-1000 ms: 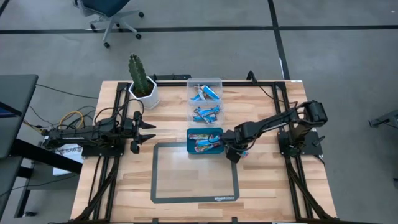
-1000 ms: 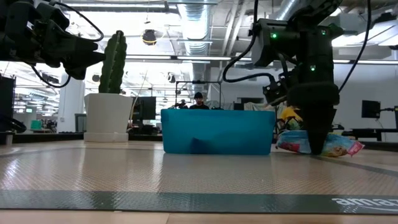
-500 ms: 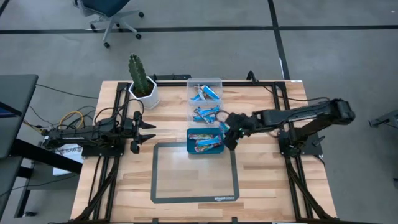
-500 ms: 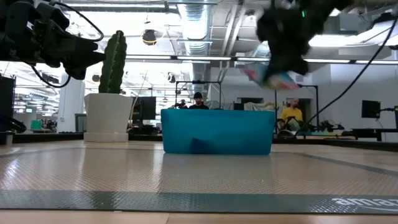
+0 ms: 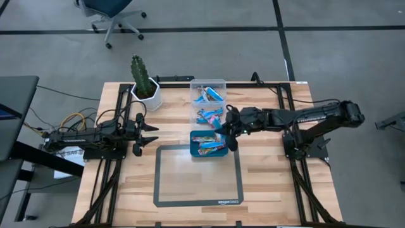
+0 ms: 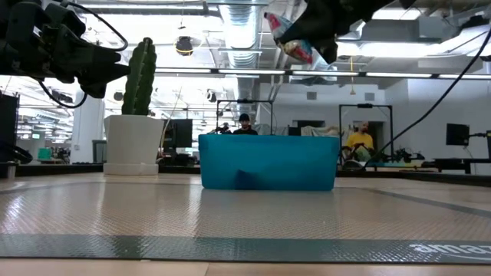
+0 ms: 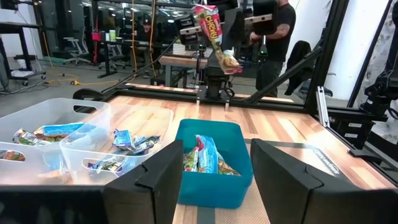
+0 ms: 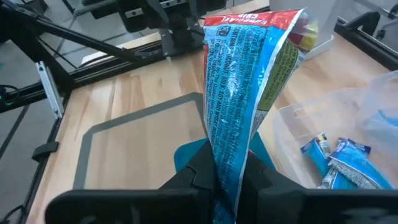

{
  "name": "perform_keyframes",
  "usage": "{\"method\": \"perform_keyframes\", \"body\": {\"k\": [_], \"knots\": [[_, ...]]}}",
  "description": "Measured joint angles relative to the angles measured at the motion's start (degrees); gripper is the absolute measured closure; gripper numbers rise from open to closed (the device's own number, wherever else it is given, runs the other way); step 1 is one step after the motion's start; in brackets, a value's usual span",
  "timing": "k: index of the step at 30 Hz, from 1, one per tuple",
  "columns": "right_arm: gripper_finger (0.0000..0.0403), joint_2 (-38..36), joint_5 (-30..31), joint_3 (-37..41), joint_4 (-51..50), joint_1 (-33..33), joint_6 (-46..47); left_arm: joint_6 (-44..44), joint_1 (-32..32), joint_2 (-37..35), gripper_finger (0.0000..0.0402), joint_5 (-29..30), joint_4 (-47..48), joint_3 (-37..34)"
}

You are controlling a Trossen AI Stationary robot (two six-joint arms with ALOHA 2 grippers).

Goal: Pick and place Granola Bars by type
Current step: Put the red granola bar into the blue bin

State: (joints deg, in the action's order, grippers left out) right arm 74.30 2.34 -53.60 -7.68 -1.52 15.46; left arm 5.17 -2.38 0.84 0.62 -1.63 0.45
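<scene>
A second ago the right gripper (image 5: 226, 126) was low on the table just beside the teal tray (image 5: 193, 152), closing on a multicoloured granola bar (image 8: 249, 93) that lay outside it; now the arm is stretched out and lifted, and the bar hangs in the air over the tray's far edge, close to the clear plastic box (image 5: 209, 84). The jaws are clenched on the lower end of the wrapper, as the right wrist view shows, and the bar stands up from them with its red and yellow end on top. In the low view the same bar (image 6: 295, 38) is well above the tray (image 6: 268, 162). The tray already holds other multicoloured bars (image 7: 208, 155), and the box holds the blue bars (image 5: 209, 96) in its compartments. So the pick is done, and I judge that the next step is to lower and release this bar into the tray with its own kind. The left gripper (image 5: 147, 134) has not moved; it waits at the table's left side with its jaws apart and nothing between them.
</scene>
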Motion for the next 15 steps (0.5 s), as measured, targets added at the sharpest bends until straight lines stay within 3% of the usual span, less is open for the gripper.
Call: {"method": "perform_keyframes", "body": {"k": [11,15], "knots": [[0.0381,0.45,-1.02,-0.03,-1.73,0.98,-3.50,-0.02,-0.01,0.01,0.0221,0.00,0.00,0.00],[0.0383,4.52,-2.45,-3.49,-8.66,0.99,-6.22,-0.02,0.00,0.02,0.0221,0.02,0.00,0.02]]}}
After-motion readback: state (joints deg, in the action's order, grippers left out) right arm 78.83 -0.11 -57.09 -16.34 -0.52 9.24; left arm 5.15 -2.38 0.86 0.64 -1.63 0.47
